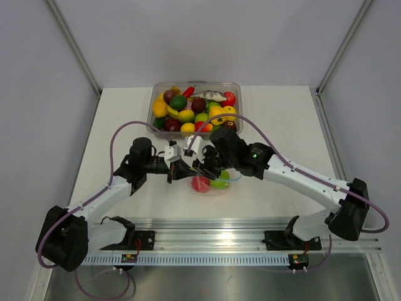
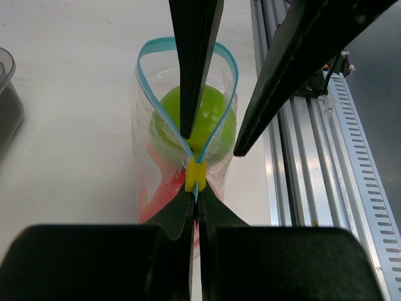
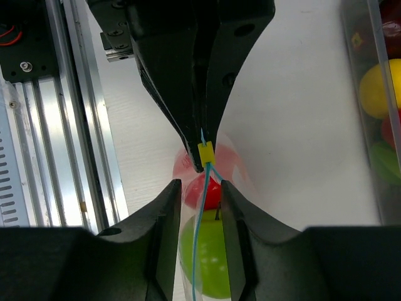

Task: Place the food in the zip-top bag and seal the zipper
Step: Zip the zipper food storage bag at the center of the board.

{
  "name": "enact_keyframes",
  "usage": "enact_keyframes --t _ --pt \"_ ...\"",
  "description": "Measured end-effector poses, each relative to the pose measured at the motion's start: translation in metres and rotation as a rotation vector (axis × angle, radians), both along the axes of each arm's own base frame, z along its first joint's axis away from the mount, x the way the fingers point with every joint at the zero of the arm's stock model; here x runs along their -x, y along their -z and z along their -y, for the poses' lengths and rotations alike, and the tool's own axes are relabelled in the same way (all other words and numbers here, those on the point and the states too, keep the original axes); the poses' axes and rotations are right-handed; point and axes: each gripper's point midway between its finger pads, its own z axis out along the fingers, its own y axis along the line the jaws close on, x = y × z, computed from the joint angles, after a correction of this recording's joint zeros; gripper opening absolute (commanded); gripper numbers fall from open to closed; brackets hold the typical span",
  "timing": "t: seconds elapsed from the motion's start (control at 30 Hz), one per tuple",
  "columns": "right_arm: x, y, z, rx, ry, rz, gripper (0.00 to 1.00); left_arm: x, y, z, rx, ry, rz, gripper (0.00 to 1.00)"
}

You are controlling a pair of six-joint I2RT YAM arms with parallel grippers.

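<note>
Overhead, the zip-top bag (image 1: pixel 213 183) on the counter (image 1: pixel 125 119) is mostly hidden; wrist views show the left end effector (image 2: pixel 195 194) pinching its zipper (image 3: pixel 198 251) by a yellow slider (image 2: pixel 195 175), the right end effector (image 3: pixel 200 185) narrowly parted astride it, green apple (image 2: pixel 216 119) inside.

White table (image 1: pixel 282 125): fruit-filled tub (image 1: pixel 219 86) at back, zip-top bag (image 2: pixel 144 144) mid.

White table (image 1: pixel 282 125) between plain grey walls (image 1: pixel 207 37).

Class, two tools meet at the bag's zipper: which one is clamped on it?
The left tool: its fingers pinch the zipper beside the yellow slider, while the right tool straddles the strip, fingers apart.
</note>
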Motion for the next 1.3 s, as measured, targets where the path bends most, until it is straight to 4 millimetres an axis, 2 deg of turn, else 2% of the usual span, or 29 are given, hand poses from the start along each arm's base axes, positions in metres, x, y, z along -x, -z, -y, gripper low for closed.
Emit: enact_keyframes --t 0.17,0.5,0.77,1.03,1.3 --pt "-0.002 0.006 -0.007 0.01 -0.022 -0.007 0.36 0.0 0.001 0.0 -0.002 -0.001 0.0 0.0" --pt "-0.003 0.013 -0.012 0.024 -0.035 -0.026 0.21 -0.002 0.005 -0.002 -0.01 -0.008 -0.017 0.0" --pt "-0.004 0.014 -0.013 0.03 -0.034 -0.033 0.22 -0.002 0.006 -0.002 -0.013 -0.01 -0.024 0.0" --pt "-0.004 0.014 -0.015 0.024 -0.024 -0.045 0.32 -0.003 0.006 -0.003 -0.015 -0.017 -0.025 0.0" --pt "-0.004 0.016 -0.016 0.026 -0.022 -0.05 0.32 -0.004 0.007 -0.003 -0.016 -0.021 -0.026 0.0"
